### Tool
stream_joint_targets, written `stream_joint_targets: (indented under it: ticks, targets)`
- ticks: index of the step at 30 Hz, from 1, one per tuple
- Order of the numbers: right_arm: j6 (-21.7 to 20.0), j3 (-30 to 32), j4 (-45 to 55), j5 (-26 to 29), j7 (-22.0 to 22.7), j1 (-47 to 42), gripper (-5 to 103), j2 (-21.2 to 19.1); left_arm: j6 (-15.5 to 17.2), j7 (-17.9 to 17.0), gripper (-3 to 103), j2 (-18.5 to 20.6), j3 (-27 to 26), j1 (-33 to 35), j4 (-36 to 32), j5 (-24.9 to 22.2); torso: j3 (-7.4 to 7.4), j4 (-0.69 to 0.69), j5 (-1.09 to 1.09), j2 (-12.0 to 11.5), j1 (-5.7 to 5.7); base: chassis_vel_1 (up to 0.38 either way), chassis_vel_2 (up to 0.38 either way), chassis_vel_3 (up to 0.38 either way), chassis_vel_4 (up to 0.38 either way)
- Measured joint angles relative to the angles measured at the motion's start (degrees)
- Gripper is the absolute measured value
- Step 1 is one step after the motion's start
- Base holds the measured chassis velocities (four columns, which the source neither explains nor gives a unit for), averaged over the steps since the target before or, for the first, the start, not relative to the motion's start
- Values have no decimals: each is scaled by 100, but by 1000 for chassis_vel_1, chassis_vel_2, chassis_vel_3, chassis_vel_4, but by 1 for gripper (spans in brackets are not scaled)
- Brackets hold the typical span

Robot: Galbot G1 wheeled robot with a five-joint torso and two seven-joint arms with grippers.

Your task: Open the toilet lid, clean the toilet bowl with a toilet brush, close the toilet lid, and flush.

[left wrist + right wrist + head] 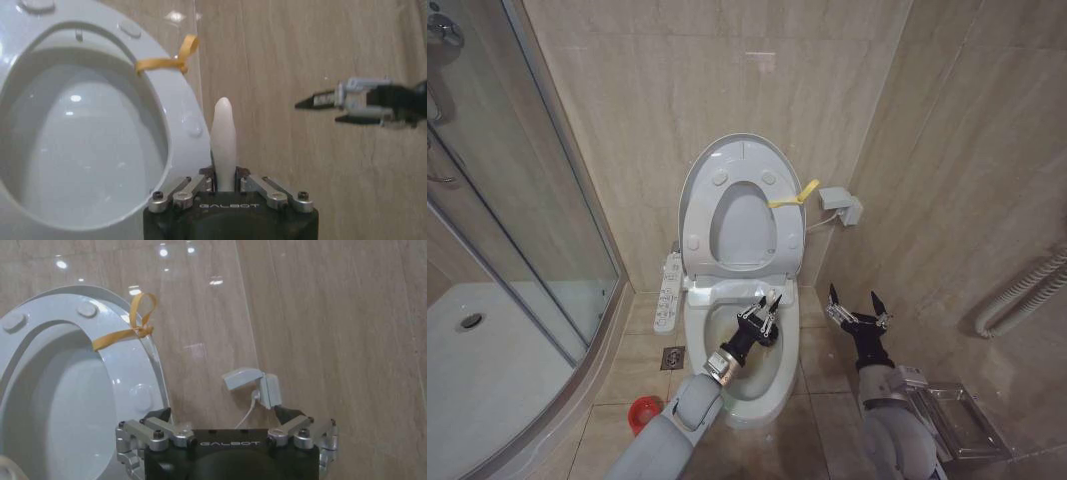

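Scrubbing looks to be the step in hand: the toilet lid (pixel 712 165) stands raised against the far wall together with the ring seat (pixel 695 235), a yellow band (pixel 793 196) tied round their right edge, and the toilet bowl (pixel 772 385) lies open below. The left gripper (pixel 768 312) hangs over the bowl's far part, its fingers clamped on the white handle of the toilet brush (pixel 223 140), which juts up between them; the bristle end is hidden beneath the gripper, so whether it touches the ceramic cannot be told. The right gripper (pixel 855 302) waits to the right of the bowl above the floor tiles, fingers spread and holding nothing. On the floor near the left of the bowl sits the red cup holder (pixel 641 411), and the control panel (pixel 668 290) runs along the bowl's left side. By my judgement the next move calls for sweeping the brush head round the inside of the bowl while keeping the grip firm on the thin handle, since a slim, smooth stick could twist between the fingers under sideways load.
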Motion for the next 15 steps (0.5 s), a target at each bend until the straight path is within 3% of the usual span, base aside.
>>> stream_joint_targets:
  ticks: [15]
  targets:
    - [0,0,0,-1,0,0,100,0,-388,137,19,-533,298,-662,1697,-246,0,-1,0,0,0,0,0,0,0]
